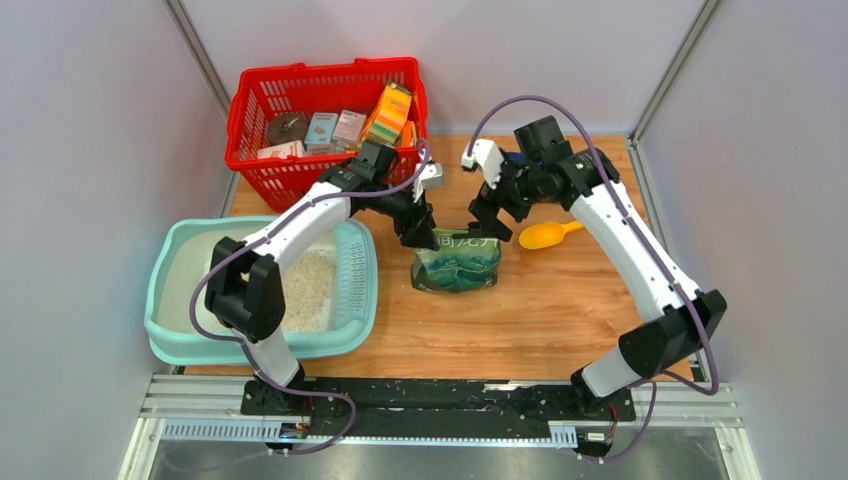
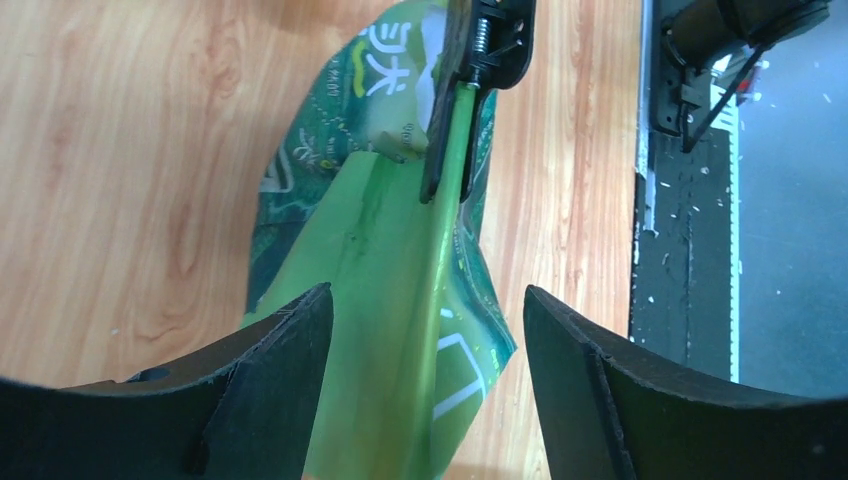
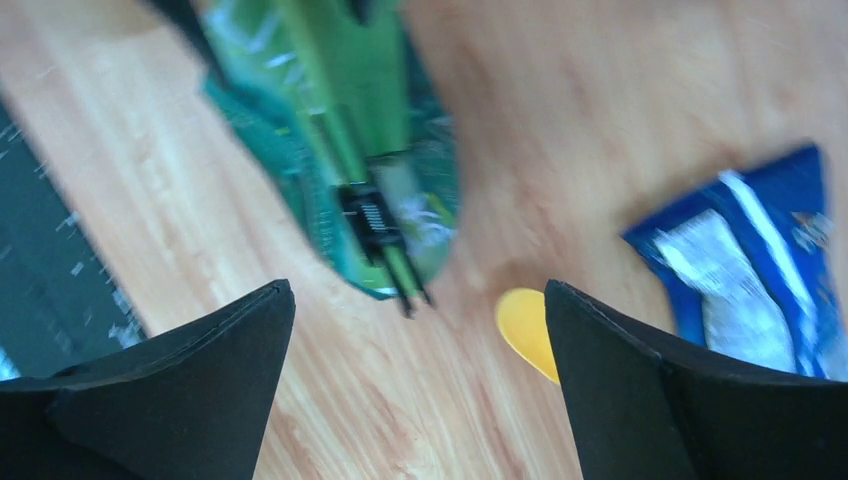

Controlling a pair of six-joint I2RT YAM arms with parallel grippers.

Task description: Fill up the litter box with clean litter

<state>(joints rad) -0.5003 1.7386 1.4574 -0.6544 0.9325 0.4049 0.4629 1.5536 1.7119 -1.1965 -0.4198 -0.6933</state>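
While left claw [image 2: 425, 295] & right claw [image 3: 418, 290] are spread open, clean litter [image 1: 310, 285] is seen heaped pale beige in the teal litter box [image 1: 320, 345].

**Bag, scoop and basket on a wooden table [image 1: 560, 320]**

A green printed bag [image 1: 457, 265] sits mid-table with a black clip [image 2: 490, 40] clamped on its top edge. A yellow scoop [image 1: 548, 235] lies just to its right, near a blue foil packet [image 3: 750, 270]. At the far left, a red mesh basket [image 1: 290, 182] holds an orange box [image 1: 388, 112] and several pale boxes [image 1: 335, 128].
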